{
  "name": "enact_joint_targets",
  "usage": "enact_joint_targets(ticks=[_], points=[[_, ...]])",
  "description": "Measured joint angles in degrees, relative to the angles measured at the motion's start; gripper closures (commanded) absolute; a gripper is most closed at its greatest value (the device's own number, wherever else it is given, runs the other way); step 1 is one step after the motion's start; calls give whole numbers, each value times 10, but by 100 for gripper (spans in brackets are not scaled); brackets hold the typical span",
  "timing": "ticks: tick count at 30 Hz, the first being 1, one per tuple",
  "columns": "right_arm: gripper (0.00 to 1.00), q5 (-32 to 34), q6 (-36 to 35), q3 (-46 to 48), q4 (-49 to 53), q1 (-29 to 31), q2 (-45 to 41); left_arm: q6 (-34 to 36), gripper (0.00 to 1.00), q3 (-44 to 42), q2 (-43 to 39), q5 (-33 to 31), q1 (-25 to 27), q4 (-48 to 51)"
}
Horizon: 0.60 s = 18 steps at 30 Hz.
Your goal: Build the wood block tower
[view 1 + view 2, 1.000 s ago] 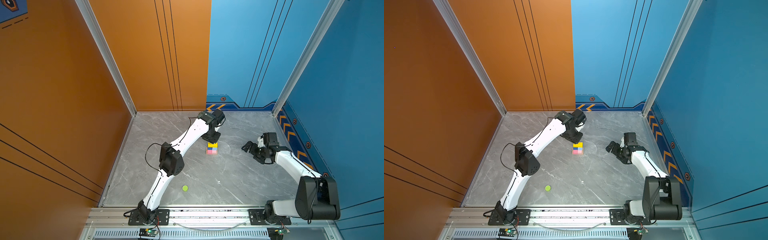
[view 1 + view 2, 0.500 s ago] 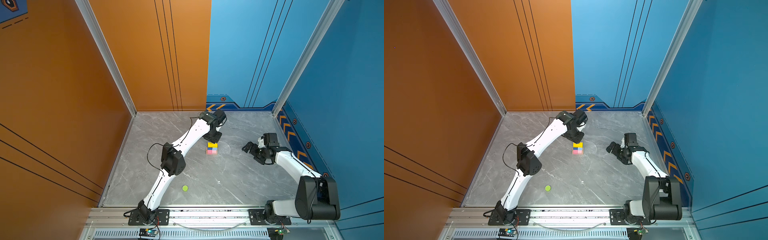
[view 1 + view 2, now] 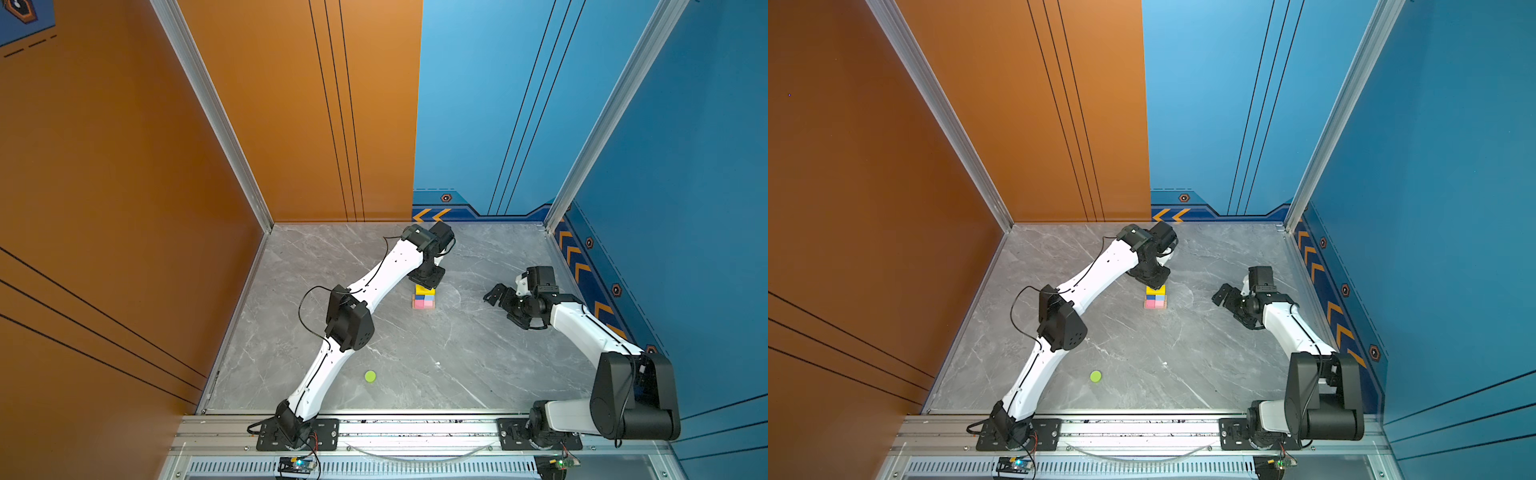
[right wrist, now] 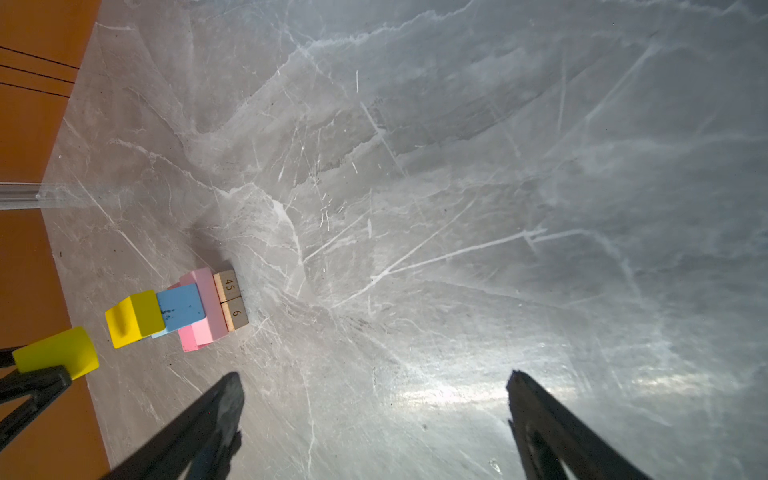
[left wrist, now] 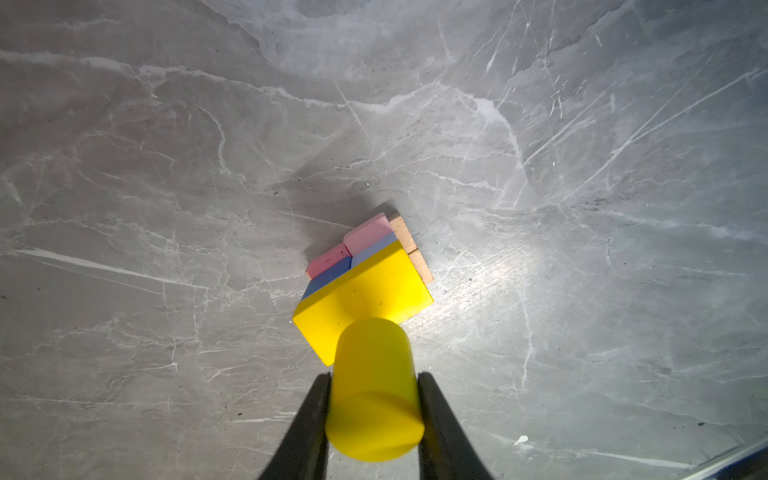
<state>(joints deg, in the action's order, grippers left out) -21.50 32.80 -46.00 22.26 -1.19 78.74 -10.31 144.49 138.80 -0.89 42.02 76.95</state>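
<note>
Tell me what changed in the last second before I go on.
The left gripper, shut on the yellow cylinder, has sunk only slightly toward the yellow brick, not yet touching it. Nothing was taken or let go. The tower, the open right gripper and the lime-green cylinder stayed put.

The left arm (image 3: 386,270) and right arm (image 3: 582,328) share white curved links and black joint housings; a thin black cable (image 3: 300,308) loops beside the left (the right gripper (image 4: 372,374) has black wedge-shaped fingers).
</note>
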Motion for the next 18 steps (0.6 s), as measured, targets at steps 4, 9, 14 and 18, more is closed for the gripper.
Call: enact_joint_targets(ticks=[4,9,14,18], points=[[0,0,0,0,0,0,0,0,100,0,2,-2,0,5],[0,-4,0,0,0,-1,0,0,100,0,7,-5,0,7],[0,-9,0,5,-4,-1,0,0,99,0,9,-6,0,7],[0,-8,0,6,-4,-1,0,0,98,6,10,-6,0,8]])
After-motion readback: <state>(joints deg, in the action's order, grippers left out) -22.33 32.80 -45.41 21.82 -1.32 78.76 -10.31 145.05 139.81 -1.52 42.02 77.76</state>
